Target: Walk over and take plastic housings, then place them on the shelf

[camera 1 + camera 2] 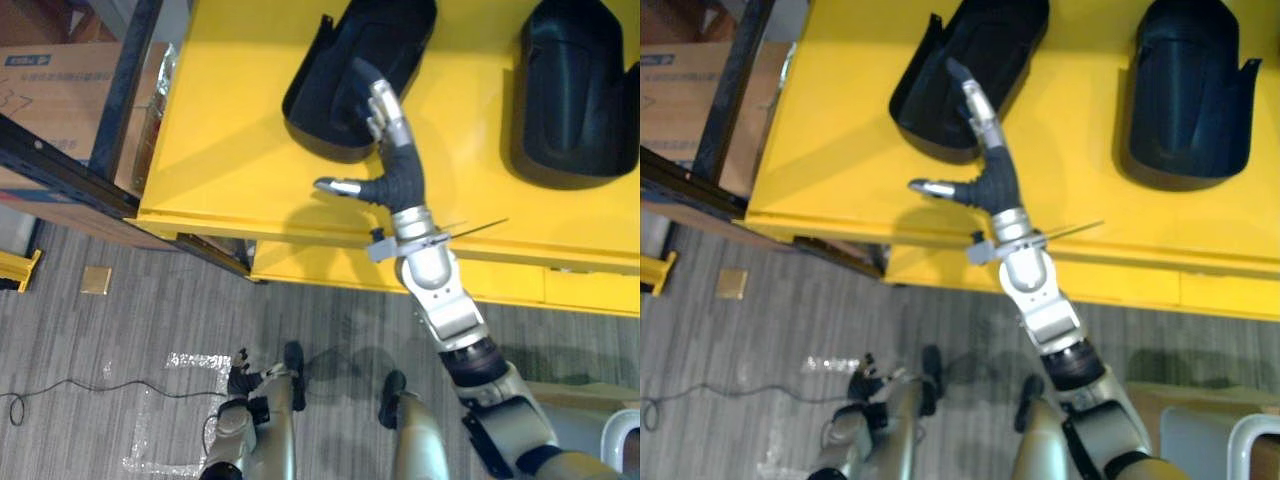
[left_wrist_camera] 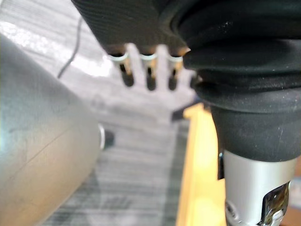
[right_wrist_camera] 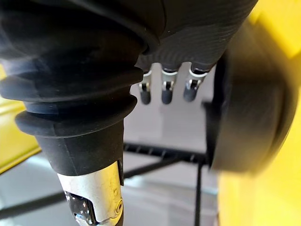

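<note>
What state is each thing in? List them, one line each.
left housing: lying on the yellow surface, not gripped.
right housing: lying on the yellow surface, untouched.
right hand: open, fingers straight over the left housing.
left hand: open, hanging low by the floor.

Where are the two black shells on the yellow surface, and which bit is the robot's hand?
Left black housing (image 1: 322,95): left eye view, its hollow inner surface.
Right black housing (image 1: 575,95): left eye view, its middle.
Right hand (image 1: 398,168): left eye view, its dark ribbed cover.
</note>
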Controlling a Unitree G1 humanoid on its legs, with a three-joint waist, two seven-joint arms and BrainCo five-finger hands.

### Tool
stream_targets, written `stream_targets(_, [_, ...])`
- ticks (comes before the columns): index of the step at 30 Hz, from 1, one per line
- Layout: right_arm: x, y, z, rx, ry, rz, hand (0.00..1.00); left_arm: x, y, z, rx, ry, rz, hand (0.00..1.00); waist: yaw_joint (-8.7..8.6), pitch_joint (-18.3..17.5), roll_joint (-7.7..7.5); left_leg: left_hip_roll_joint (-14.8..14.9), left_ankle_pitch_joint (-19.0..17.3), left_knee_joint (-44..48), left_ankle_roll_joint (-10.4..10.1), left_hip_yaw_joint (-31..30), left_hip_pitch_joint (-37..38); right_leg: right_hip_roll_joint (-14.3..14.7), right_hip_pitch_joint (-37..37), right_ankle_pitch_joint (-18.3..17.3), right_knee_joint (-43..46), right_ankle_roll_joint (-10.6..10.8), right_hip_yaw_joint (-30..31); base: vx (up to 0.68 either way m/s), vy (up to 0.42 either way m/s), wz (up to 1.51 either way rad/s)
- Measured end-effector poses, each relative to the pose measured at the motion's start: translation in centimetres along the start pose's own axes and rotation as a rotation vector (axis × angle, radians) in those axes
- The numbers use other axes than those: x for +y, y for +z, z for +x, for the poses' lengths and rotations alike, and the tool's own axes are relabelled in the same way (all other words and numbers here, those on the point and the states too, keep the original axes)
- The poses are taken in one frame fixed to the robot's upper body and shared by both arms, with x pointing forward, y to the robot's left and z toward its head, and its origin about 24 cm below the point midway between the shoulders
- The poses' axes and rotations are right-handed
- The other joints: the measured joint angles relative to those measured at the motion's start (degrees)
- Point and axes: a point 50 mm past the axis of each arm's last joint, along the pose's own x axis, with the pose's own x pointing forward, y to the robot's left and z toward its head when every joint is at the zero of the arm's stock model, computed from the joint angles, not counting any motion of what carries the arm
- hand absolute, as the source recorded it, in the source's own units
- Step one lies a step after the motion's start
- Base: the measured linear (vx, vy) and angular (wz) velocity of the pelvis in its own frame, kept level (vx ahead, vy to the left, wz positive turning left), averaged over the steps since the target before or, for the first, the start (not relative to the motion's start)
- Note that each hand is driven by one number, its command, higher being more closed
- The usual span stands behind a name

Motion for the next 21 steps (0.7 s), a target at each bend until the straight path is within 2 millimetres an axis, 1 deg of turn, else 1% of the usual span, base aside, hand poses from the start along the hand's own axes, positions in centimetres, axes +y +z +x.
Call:
stream_targets(6, [-1.3, -0.1, 0.4, 0.009, -0.083, -0.01, 0.0, -0.6, 0.0, -0.3, -0.008, -0.009, -0.021, 0.0, 0.08, -0.3, 0.51, 0.0, 0.1, 0.0, 0.0, 0.0, 0.2, 0.0, 0.0, 0.0, 0.1, -0.1, 0.0, 0.02, -0.01, 0.0])
stream_targets(16, [-1.1, -0.4, 0.7, 0.024, -0.109, 0.007, 0.0, -0.7, -0.1, -0.3, -0.005, -0.011, -0.024, 0.0, 0.18, -0.3, 0.52, 0.0, 0.1, -0.1, -0.1, 0.0, 0.3, 0.0, 0.0, -0.2, 0.6, -0.3, 0.0, 0.0, 0.0, 0.0])
stream_targets(21, [-1.9, -0.7, 0.7, 0.048, -0.142, -0.042, 0.0, -0.7, 0.0, -0.3, -0.006, -0.011, -0.025, 0.0, 0.65, -0.3, 0.52, 0.0, 0.1, -0.1, -0.1, -0.1, 0.3, 0.0, 0.0, -0.2, 0.6, -0.3, 0.0, 0.0, 0.0, 0.0])
